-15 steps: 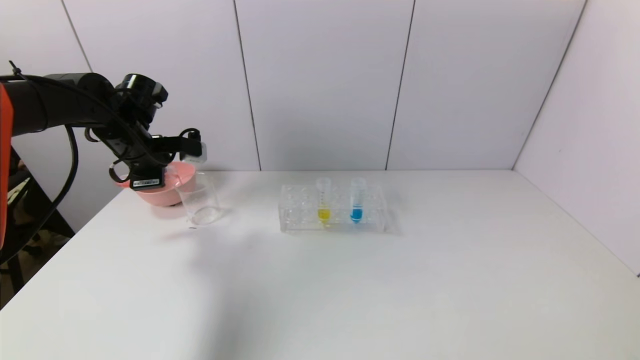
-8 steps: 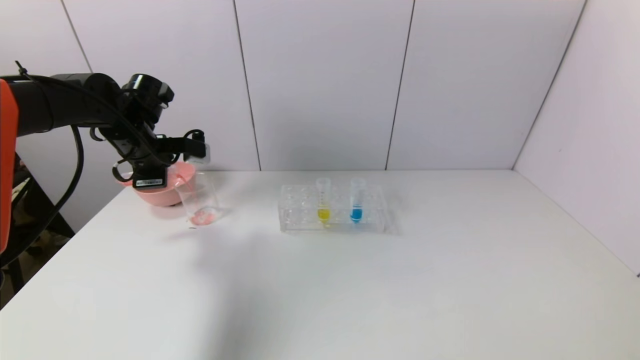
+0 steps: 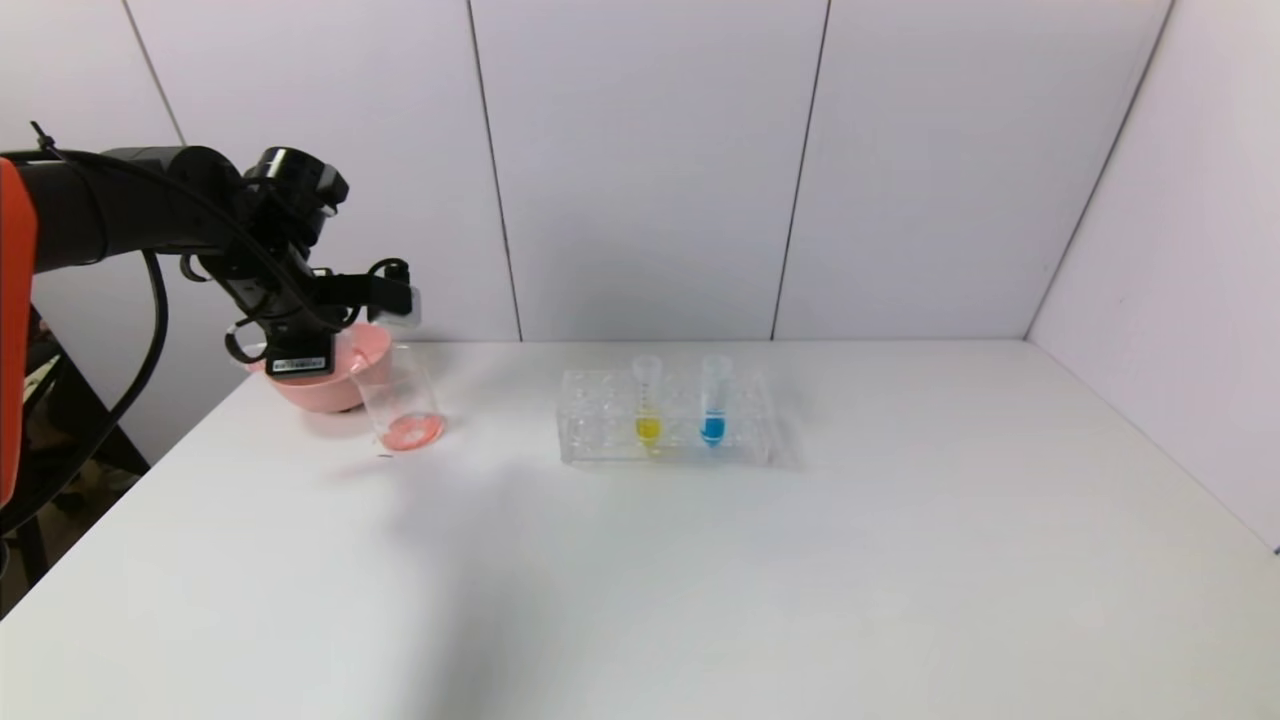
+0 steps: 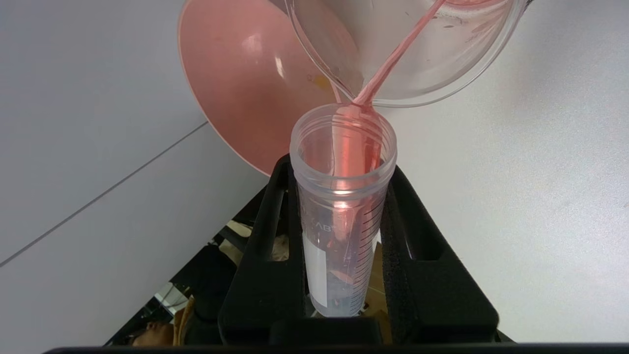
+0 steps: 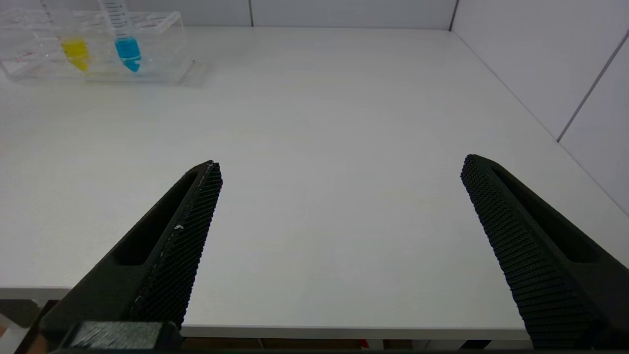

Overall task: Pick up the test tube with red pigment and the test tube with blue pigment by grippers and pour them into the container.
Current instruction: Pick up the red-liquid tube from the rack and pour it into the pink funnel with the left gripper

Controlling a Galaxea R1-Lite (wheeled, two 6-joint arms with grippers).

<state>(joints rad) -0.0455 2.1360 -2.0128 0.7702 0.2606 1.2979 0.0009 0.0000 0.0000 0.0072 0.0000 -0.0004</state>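
Observation:
My left gripper is shut on the red pigment test tube, held tipped with its mouth at the rim of the clear beaker. A thin red stream runs from the tube into the beaker. In the head view the left gripper is at the far left, above the beaker, which has red liquid at its bottom. The blue pigment test tube stands upright in the clear rack; it also shows in the right wrist view. My right gripper is open and empty, above the table's near edge.
A pink bowl stands just behind the beaker at the table's left edge, also in the left wrist view. A yellow-liquid tube stands in the rack to the left of the blue one. White wall panels close the back and right.
Red liquid has collected in the bottom of the beaker, which was empty a second ago. My left gripper has stayed almost still with the tube.

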